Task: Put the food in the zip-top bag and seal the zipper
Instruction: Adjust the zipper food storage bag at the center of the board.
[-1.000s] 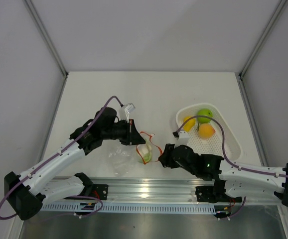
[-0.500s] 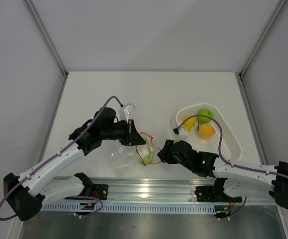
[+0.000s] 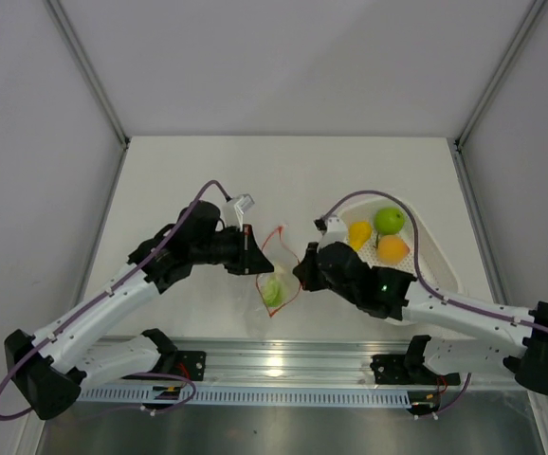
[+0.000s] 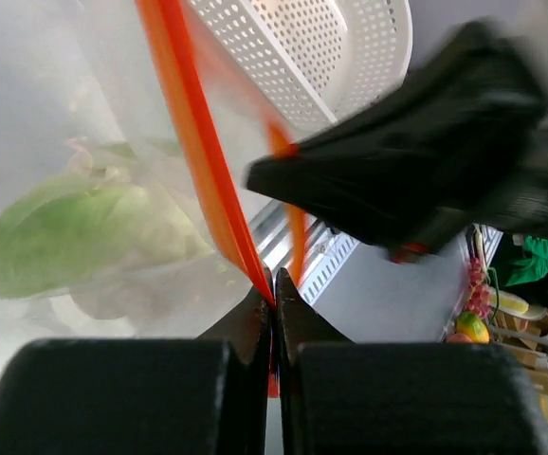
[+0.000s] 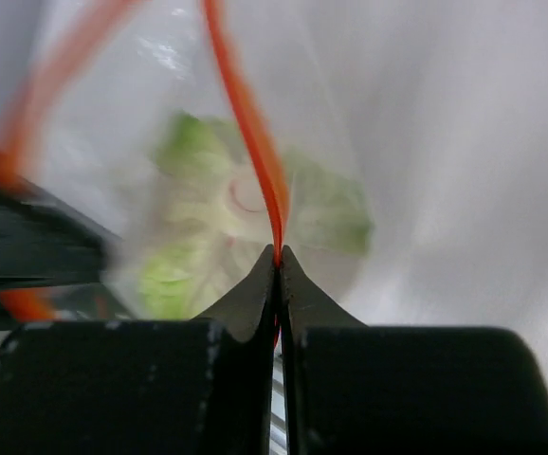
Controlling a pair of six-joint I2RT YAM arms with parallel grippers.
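Note:
The clear zip-top bag [image 3: 276,275] hangs open between my two grippers, its red-orange zipper [image 3: 282,242] forming a loop. A green piece of food [image 3: 272,290] with a whitish piece sits inside, seen through the plastic [image 4: 75,237] [image 5: 208,237]. My left gripper [image 3: 255,258] [image 4: 274,280] is shut on the zipper strip [image 4: 198,142] at the bag's left side. On the right side, the right gripper [image 3: 302,270] [image 5: 278,251] is shut on the zipper [image 5: 250,133]. A yellow pear [image 3: 359,232], a green apple [image 3: 389,220] and an orange fruit [image 3: 392,248] lie in the basket.
The white perforated basket [image 3: 450,273] stands on the table to the right, just behind my right arm, and shows in the left wrist view [image 4: 321,47]. The metal rail [image 3: 274,365] with the arm bases runs along the near edge.
The right gripper has closed on the zipper and moved away from the near edge. The bag's right side has risen and the bag now hangs between both grippers.

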